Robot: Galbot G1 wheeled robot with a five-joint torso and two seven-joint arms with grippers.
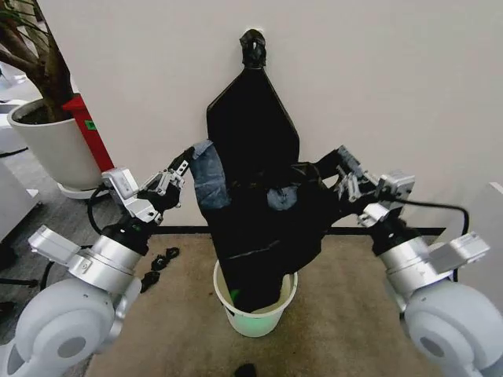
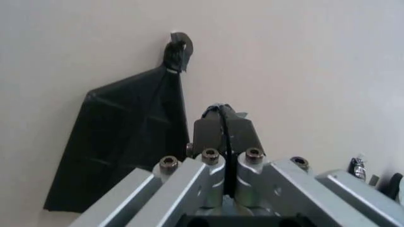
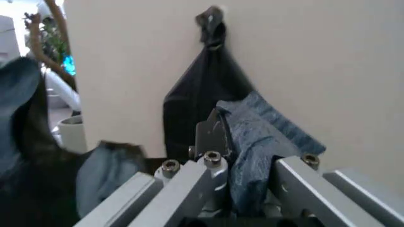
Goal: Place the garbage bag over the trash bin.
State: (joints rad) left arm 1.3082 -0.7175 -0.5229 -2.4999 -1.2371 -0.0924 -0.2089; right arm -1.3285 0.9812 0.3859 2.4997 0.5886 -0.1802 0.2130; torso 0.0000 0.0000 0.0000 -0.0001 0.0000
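Both tools, left (image 1: pixel 185 166) and right (image 1: pixel 343 174), hold the garbage bag (image 1: pixel 271 236) stretched above the trash bin (image 1: pixel 255 314).

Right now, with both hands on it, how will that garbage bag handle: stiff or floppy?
Likely floppy: the garbage bag sags between the left hand and right hand. Probably light and slippery, given its thin glossy film. Its bottom droops into the trash bin.

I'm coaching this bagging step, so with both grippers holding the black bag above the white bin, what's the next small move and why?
Probably lower both arms together. The left gripper and right gripper pinch the garbage bag spread between them, and its bottom already hangs inside the trash bin, but the held edges sit well above the rim, so the mouth is not yet around it.
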